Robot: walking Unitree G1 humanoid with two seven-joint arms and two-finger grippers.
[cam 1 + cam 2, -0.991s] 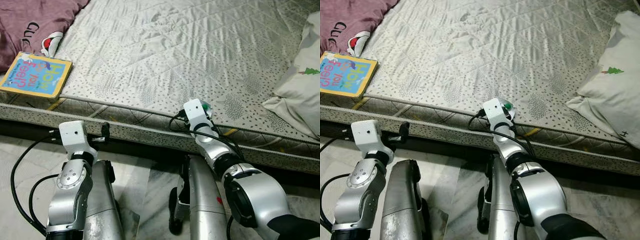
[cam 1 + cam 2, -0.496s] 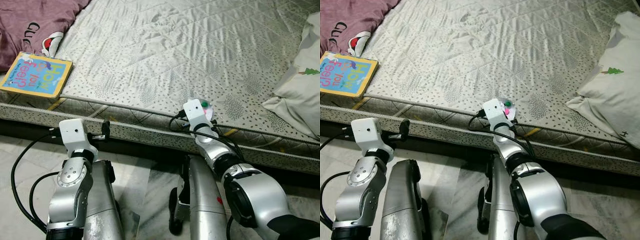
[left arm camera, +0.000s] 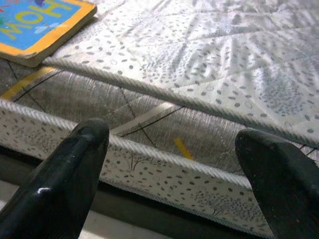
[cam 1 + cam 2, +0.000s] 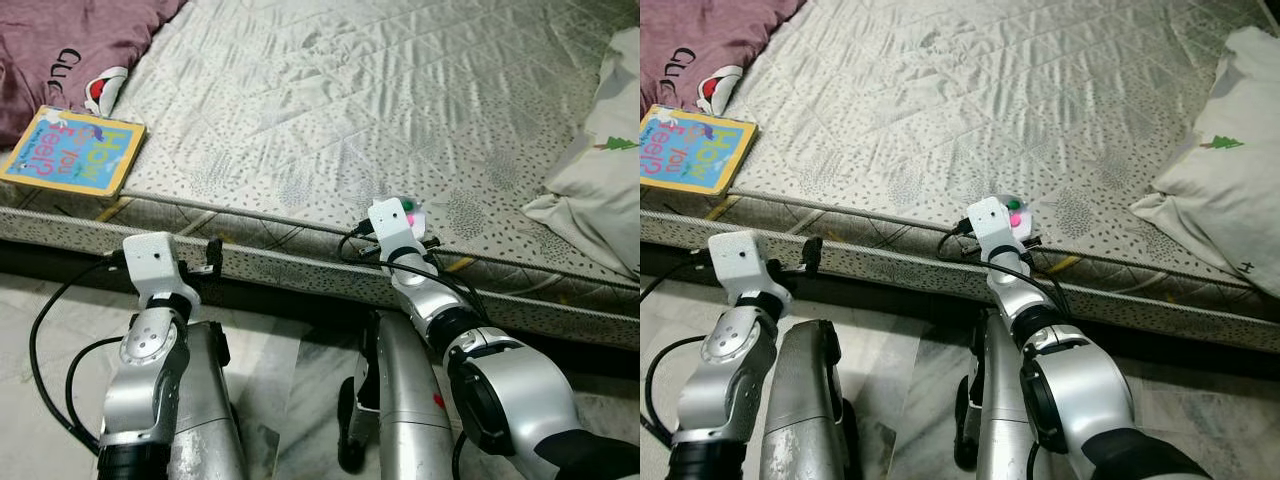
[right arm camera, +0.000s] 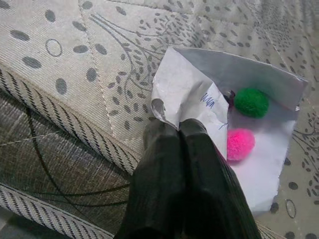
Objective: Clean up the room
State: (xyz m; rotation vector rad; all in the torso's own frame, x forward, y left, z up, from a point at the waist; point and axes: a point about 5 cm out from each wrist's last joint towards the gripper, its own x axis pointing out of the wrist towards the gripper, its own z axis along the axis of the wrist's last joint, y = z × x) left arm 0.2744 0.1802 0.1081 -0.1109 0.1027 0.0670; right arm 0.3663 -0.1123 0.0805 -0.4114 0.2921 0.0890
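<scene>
**Bed edge, seen from the floor**

The mattress (image 4: 330,90) spans the far side, its near edge running left to right. A book (image 4: 72,150) lies at its near left corner, with a blanket (image 4: 60,45) behind it. A pillow (image 4: 600,170) rests at the right. A paper (image 5: 249,134) bearing two pompoms (image 5: 245,122) sits at the near edge, centre-right. The floor (image 4: 50,340) lies nearest.

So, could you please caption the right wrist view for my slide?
Right tool shut on a paper sheet bearing green and pink pom-poms, over the mattress edge.
</scene>
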